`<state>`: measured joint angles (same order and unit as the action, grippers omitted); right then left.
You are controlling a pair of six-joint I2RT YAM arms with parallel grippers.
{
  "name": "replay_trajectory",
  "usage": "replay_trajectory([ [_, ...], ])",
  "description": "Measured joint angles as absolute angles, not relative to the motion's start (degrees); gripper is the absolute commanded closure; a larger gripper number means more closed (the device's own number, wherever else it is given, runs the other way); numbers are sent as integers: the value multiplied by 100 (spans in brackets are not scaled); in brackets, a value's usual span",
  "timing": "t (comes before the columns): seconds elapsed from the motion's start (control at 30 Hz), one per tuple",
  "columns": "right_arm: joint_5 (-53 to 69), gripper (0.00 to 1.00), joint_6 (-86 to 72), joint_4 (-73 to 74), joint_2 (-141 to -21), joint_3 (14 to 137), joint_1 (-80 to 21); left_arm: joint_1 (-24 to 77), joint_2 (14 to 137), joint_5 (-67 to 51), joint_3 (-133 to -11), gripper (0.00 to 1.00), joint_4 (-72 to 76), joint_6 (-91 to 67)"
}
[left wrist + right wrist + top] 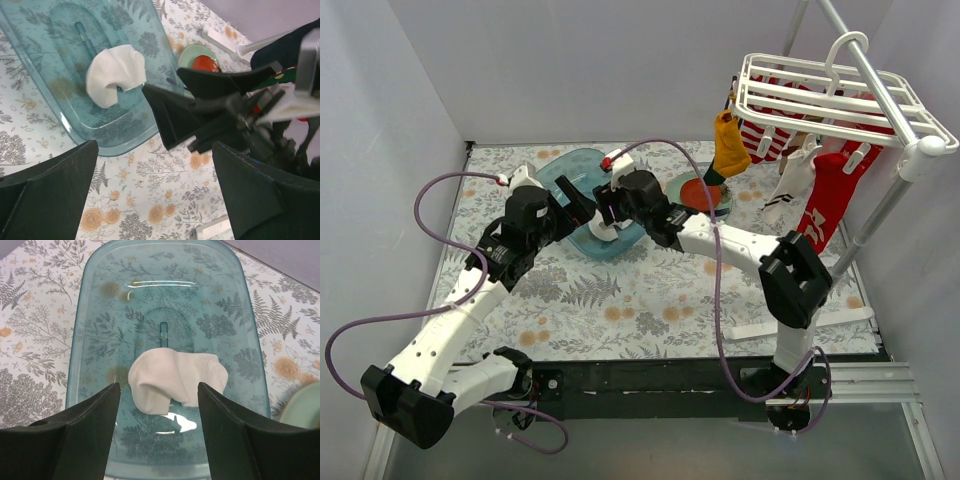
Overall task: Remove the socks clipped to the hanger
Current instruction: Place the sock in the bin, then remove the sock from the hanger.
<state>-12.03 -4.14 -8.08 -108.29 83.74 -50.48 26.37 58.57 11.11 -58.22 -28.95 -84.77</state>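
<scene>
The white hanger (830, 95) hangs on a stand at the back right. Clipped to it are a mustard yellow sock (730, 145), a red-and-white striped sock (770, 125), a pale sock (790, 185) and a red sock (830, 200). Another pale sock (177, 380) lies loose in the blue tub (80, 340), also in the left wrist view (116, 75). My right gripper (159, 390) is open and empty well above the tub. My left gripper (154, 165) is open and empty over the tub, close to the right gripper (200, 110).
A green plate with a red-orange bowl (705, 193) sits right of the tub (570, 165), below the yellow sock. The stand's slanted pole (880, 215) and white base bars (800, 325) occupy the right side. Grey walls close in left, back and right.
</scene>
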Motion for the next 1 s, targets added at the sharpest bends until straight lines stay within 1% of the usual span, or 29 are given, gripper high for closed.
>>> replay_trajectory([
  [0.17,-1522,29,-508,-1310,-9773,7203,-5262,2635,5920,827,-6016,2,-2755,-8374],
  [0.37,-2233,30,-578,-2108,-8486,5502,-5887,2637,6049,419,-6230,2,-2606,-8276],
  [0.53,-2825,30,-648,-2322,-7494,4497,-6139,2635,6108,148,-6329,2,-2464,-8193],
  [0.67,-3234,31,-725,-2403,-6628,3922,-6263,2635,6187,-78,-6366,2,-2335,-8136],
  [1.0,-3767,31,-926,-1903,-4499,3253,-6368,2635,6458,-576,-6366,2,-2049,-8049],
])
